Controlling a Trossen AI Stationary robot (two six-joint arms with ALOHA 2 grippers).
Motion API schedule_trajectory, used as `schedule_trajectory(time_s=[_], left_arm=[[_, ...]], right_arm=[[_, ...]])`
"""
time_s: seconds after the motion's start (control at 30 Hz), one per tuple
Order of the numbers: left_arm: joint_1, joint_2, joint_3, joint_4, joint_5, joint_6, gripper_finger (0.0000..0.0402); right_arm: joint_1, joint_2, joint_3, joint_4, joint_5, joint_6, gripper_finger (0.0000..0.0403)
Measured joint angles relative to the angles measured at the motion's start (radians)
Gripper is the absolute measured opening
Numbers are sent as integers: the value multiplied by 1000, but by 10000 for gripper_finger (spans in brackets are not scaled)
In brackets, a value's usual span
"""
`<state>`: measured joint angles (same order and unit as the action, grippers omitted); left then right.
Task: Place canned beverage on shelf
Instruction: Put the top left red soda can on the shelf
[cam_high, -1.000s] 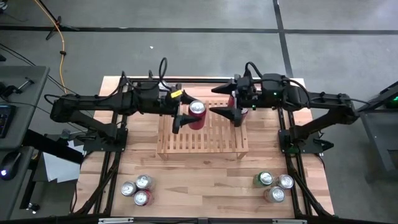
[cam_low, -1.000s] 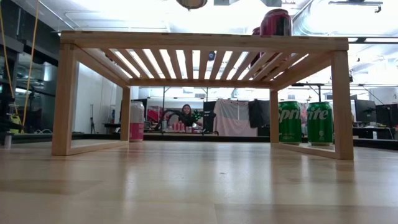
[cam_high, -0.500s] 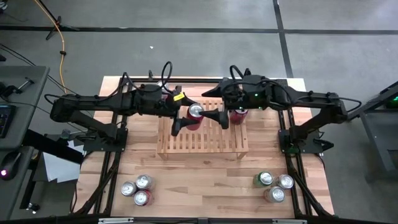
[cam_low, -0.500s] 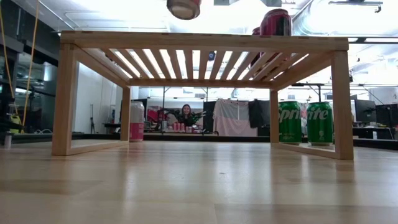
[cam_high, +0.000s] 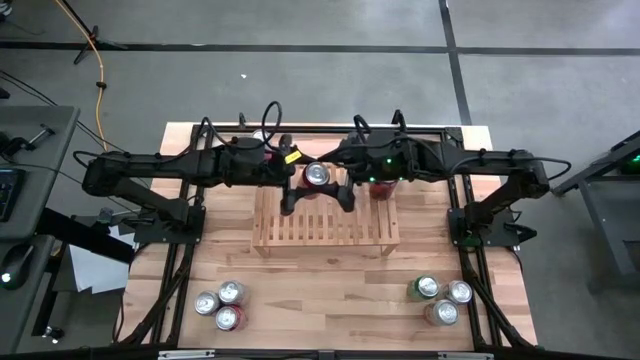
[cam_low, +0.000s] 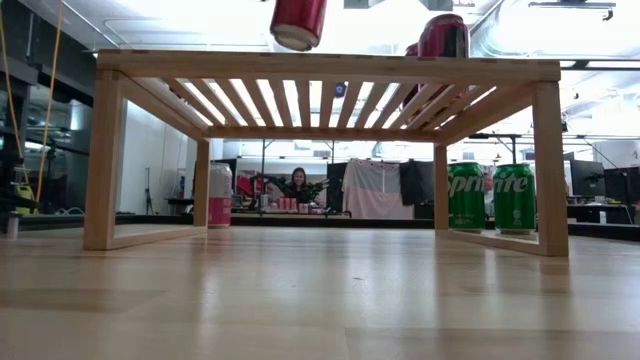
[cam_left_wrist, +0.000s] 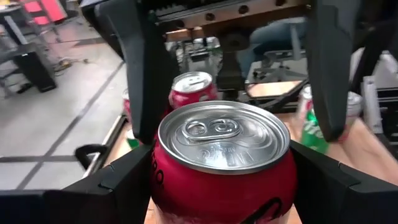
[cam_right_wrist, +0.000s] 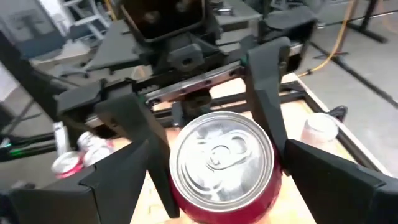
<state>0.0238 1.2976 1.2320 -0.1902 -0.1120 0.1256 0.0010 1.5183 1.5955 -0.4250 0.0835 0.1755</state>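
Note:
My left gripper (cam_high: 296, 178) is shut on a red can (cam_high: 317, 176), held in the air above the far part of the light wooden slatted shelf (cam_high: 325, 228). The low view shows the can (cam_low: 298, 20) above the shelf top (cam_low: 330, 66). My right gripper (cam_high: 342, 176) is open. Its fingers stand on either side of the same can (cam_right_wrist: 221, 158), coming from the right, and a gap shows between them and the can. A second red can (cam_low: 443, 35) stands on its base on the shelf's far right. My left gripper pinches the red can's side wall (cam_left_wrist: 155, 180), just below the top rim, between its two fingers. The fingers come level from the table's left. The can is lifted clear above the shelf, top up and slightly tilted.
Three cans stand at the table's near left (cam_high: 220, 305) and three at its near right (cam_high: 438, 298). Two green cans (cam_low: 490, 197) and a pink and white one (cam_low: 220, 195) show under the shelf in the low view. A person (cam_low: 298, 185) sits in the room behind.
My right gripper has gone toward the table's left, away from the can on the shelf, and its open fingers now stand around the held can. My left gripper has come down a little, so the red can is lower and closer to the shelf top.

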Motion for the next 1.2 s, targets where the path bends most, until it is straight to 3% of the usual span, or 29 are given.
schedule_trajectory(time_s=[0.23, 0.53, 0.67, 0.8, 0.97, 1.2], left_arm=[[0, 0, 0, 6, -60, 19, 283], [0, 60, 1, 58, -281, 73, 283], [-1, 116, 1, 128, -394, 150, 283], [-8, 154, 1, 215, -474, 248, 283], [-26, 163, 1, 294, -496, 339, 283], [-31, 180, 1, 332, -512, 457, 283]], right_arm=[[0, 9, 0, -1, 97, 8, 356], [-1, 10, -1, -6, 310, 115, 333], [-9, 10, -2, -4, 357, 243, 330], [-14, 10, -2, -28, 381, 262, 330], [-12, 10, -2, -61, 462, 265, 330], [-13, 35, 0, -61, 484, 241, 330]])
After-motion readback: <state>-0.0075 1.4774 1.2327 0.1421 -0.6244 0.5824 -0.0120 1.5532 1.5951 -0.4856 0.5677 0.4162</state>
